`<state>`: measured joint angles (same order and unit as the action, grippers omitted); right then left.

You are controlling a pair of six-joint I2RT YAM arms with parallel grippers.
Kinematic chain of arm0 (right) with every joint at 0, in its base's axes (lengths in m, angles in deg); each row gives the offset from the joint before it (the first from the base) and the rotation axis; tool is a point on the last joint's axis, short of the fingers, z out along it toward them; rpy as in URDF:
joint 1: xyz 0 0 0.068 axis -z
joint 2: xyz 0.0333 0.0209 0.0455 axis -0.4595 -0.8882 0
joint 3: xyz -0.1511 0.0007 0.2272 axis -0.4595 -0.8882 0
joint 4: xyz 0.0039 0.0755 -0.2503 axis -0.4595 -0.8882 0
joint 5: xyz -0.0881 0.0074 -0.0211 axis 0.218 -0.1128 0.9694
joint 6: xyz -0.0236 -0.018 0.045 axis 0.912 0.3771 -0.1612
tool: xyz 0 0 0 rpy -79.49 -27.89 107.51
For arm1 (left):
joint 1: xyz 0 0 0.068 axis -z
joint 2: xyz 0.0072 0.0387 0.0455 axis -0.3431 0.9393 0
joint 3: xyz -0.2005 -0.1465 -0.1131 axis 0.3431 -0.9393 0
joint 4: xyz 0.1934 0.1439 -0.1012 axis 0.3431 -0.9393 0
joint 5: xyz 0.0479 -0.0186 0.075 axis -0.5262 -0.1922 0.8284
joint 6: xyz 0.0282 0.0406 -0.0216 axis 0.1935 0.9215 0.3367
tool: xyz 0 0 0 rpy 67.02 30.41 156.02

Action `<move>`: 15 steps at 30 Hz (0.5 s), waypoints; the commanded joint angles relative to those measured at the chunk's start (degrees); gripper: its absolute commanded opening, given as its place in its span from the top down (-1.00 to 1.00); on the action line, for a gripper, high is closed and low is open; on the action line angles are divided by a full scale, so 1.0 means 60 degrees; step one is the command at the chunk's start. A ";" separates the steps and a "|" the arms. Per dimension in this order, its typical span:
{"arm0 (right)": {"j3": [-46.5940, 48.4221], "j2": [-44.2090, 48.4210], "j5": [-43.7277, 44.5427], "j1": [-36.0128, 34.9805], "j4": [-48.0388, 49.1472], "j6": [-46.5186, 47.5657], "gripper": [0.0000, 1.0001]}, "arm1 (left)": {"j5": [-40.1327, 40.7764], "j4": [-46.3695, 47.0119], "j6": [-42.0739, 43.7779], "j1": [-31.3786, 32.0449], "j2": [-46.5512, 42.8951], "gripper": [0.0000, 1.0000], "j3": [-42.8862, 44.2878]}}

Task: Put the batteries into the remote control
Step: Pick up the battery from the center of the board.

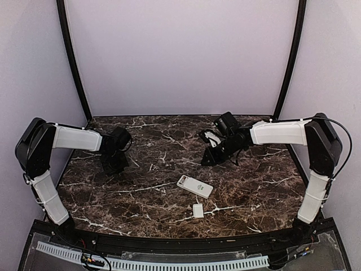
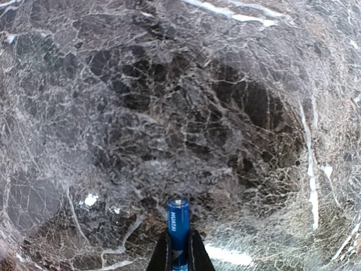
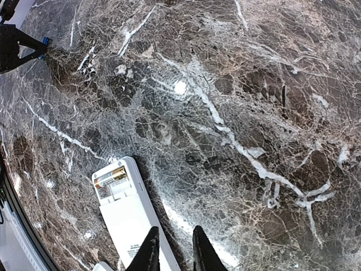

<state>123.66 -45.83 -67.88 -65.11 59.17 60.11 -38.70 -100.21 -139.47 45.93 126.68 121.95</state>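
Note:
The white remote control [image 1: 194, 186] lies back side up in the middle of the table. In the right wrist view its battery bay [image 3: 113, 182] is uncovered and holds the pale tan battery [image 3: 110, 176]. My left gripper [image 2: 179, 255] is shut on the bluish battery [image 2: 178, 223], which points away from the camera, held above bare marble at the left [image 1: 114, 164]. My right gripper [image 3: 174, 251] is slightly open and empty, just above the remote's right edge [image 3: 132, 226]; in the top view it [image 1: 207, 159] hangs beyond the remote.
The small flat white cover [image 1: 198, 210] lies near the front edge, just in front of the remote; its corner shows in the right wrist view [image 3: 101, 265]. The dark marble table [image 1: 152, 141] is walled by pale panels on three sides.

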 commanded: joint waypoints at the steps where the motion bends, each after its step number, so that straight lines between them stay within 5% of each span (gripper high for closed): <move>1: 0.0254 0.0290 0.0183 0.0024 -0.0149 0.0134 0.63 | -0.0259 0.0235 0.0519 0.0110 -0.0181 1.00 -0.0299; 10: 0.0145 0.1234 -0.1275 0.0177 0.0658 0.0303 0.62 | 0.0604 0.3340 0.5527 0.2660 -0.1827 1.00 0.0207; 15: -0.0250 0.2286 -0.2324 0.0170 0.1730 0.0501 0.61 | -0.2654 0.6688 0.7072 0.3240 -0.3218 1.00 -0.0653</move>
<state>123.75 -37.57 -75.14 -64.39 62.36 61.51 -41.06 -78.64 -109.75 64.77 115.03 121.38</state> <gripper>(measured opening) 0.195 0.052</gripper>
